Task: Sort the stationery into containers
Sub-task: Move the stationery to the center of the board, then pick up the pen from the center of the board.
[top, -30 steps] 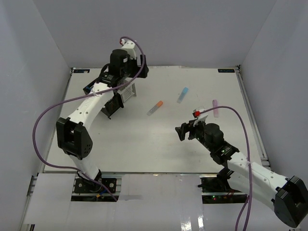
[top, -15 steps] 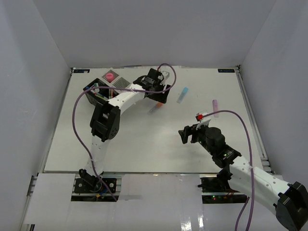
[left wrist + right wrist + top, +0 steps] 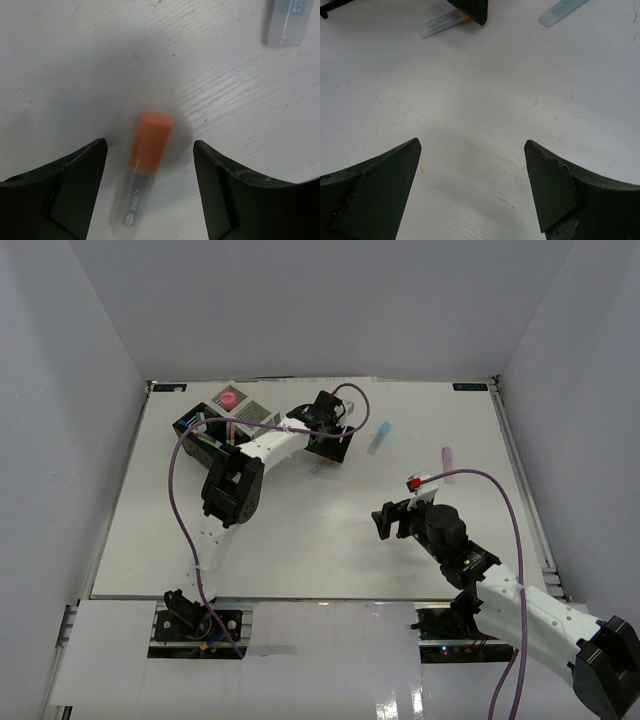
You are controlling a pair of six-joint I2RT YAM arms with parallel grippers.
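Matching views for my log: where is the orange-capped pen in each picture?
Top external: orange-capped pen mostly hidden under the left gripper, back of centre.
Left wrist: pen centred between the open jaws.
Right wrist: pen at top edge, left of centre.
Shared landmark: light-blue block to its right.

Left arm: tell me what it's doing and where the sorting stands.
The left tool is open, straddling the orange-capped pen lying on the table, not yet gripping it. The right tool hangs open over bare table, holding nothing. A light-blue piece and a lilac piece lie loose; the mesh containers at the far left already hold some items.
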